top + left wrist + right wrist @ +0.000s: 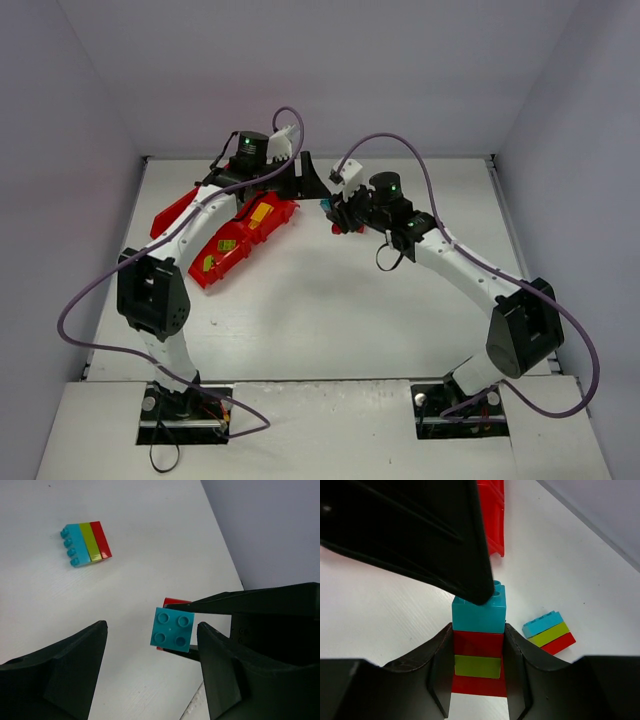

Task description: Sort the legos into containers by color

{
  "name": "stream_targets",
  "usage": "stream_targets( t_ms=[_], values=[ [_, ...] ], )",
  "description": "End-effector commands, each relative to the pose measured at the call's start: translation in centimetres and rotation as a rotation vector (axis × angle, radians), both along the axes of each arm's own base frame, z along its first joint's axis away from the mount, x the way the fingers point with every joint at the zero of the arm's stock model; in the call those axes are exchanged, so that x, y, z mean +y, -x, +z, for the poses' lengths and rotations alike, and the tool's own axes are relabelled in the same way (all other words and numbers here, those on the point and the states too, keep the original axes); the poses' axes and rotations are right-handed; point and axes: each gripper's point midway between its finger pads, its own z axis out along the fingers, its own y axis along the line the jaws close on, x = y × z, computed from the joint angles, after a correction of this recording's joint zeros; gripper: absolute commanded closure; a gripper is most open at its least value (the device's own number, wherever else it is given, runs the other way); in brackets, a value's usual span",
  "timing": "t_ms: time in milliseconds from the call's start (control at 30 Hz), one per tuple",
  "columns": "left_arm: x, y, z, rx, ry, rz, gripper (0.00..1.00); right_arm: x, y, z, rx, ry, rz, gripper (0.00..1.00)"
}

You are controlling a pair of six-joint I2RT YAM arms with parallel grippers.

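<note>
My right gripper (479, 630) is shut on a lego stack held above the table: a teal brick (479, 612) on top, then red, lime green (477, 666) and red. In the left wrist view the teal brick (171, 629) shows its four studs. My left gripper (152, 626) stands open around it, with a small gap at one finger (225, 670) and a wide gap at the other. A second stack of teal, green and red (86, 543) lies on its side on the table. The red container tray (283, 212) sits to the left, with yellow and green bricks inside.
The left arm reaches over the tray, and its gripper (318, 192) meets the right gripper (340, 218) near the back middle of the white table. Grey walls enclose the table on three sides. A corner of the tray (492, 515) shows behind the held stack.
</note>
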Motion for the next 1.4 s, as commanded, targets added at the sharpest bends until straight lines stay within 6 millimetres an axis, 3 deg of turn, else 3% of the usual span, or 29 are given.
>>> stream_targets(
  t_ms=[0, 333, 800, 867, 1000, 1200, 1300, 1367],
  values=[
    [-1.5, -0.3, 5.6, -0.111, 0.143, -0.065, 0.34, 0.8, -0.3, 4.6, -0.140, -0.070, 0.042, 1.00],
    [-2.6, -0.4, 3.7, -0.037, 0.159, -0.116, 0.36, 0.8, -0.3, 4.7, -0.140, -0.074, 0.034, 1.00],
    [-2.6, 0.9, 1.1, -0.027, 0.071, -0.157, 0.63, 0.9, -0.1, 3.7, -0.102, -0.071, 0.044, 1.00],
    [-2.5, 1.1, 0.8, -0.022, 0.061, -0.160, 0.63, 0.8, 0.0, 3.4, -0.096, -0.065, 0.042, 1.00],
    [-2.3, 1.3, 0.9, -0.035, 0.053, -0.162, 0.49, 0.8, 0.2, 3.1, -0.083, -0.060, 0.048, 1.00],
    [-2.0, 1.9, 0.8, -0.061, 0.031, -0.180, 0.47, 0.9, 0.4, 2.7, -0.070, -0.060, 0.053, 1.00],
    [-1.9, 2.1, 0.6, -0.061, 0.029, -0.192, 0.52, 0.8, 0.4, 2.7, -0.066, -0.063, 0.052, 1.00],
    [-2.0, 2.3, 0.6, -0.063, 0.034, -0.197, 0.63, 0.9, 0.4, 2.6, -0.063, -0.064, 0.054, 1.00]
  ],
)
